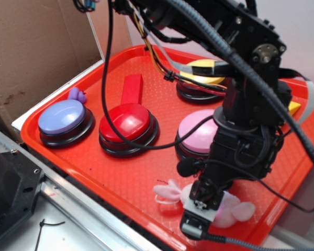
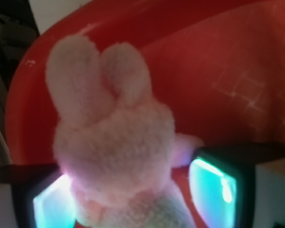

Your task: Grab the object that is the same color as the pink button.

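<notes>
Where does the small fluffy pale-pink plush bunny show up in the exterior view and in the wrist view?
Exterior: the small fluffy pale-pink plush bunny lies at the near edge of the red plastic tray, bottom centre-right, partly hidden by the gripper.
Wrist: the bunny fills the left-centre of the picture, ears up, between the gripper's two glowing finger pads.
Shared landmark: the red tray under the bunny.

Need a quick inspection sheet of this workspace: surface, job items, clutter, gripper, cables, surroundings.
Surface: red tray, textured.
Job's things: pink plush bunny at the near edge; pink button behind it.
Clutter: red button, lavender-blue button, yellow button, red block, small purple item.
Gripper: fingers either side of the bunny, apparently touching; still open.
Cables: black cable loops over the red button.
Surroundings: cardboard wall on the left.
</notes>
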Motion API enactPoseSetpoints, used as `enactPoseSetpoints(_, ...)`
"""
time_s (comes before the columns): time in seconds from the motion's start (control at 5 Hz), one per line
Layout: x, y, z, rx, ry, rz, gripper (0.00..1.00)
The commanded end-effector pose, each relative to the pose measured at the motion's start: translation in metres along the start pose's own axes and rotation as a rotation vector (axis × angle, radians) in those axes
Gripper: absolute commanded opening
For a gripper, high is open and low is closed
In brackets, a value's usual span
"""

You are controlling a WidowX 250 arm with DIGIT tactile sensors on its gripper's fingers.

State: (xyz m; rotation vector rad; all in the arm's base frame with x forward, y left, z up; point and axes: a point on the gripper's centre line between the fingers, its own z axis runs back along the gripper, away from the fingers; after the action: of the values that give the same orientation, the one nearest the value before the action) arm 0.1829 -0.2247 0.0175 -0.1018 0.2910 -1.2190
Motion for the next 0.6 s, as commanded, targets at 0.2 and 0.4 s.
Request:
enactPoseSetpoints(0.2,-0.047,-0.001,0.054,0.181,0.049,0.413,0.00)
enactPoseSetpoints(0.4,-0.092,-0.024,0.085,0.222,-0.226,0.630,0.00)
